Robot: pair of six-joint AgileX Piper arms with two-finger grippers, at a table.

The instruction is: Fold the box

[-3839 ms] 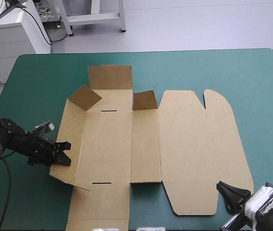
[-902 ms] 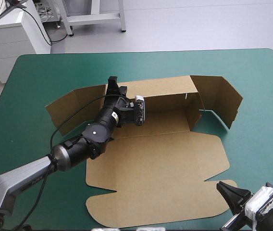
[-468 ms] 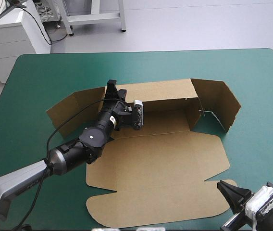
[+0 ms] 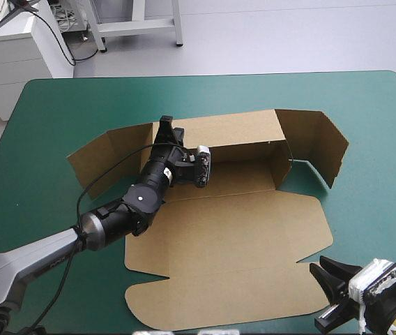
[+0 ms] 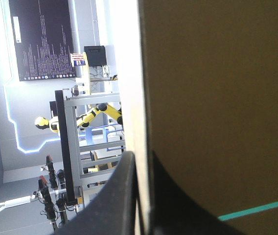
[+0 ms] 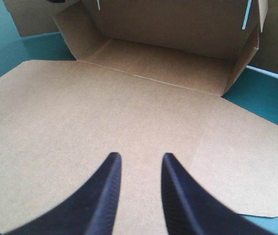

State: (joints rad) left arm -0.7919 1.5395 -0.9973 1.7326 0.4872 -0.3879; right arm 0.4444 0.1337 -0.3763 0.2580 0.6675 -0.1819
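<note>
High view shows the brown box at the middle of the table, far wall raised, lid flat toward the robot. The left jaws pinch that wall's top edge; the right jaws hang spread by the lid's near corner. Best to hold the wall upright while the flaps fold in.

The box — flat earlier, now turned, far wall upright — left fingers on that wall's rim.
</note>
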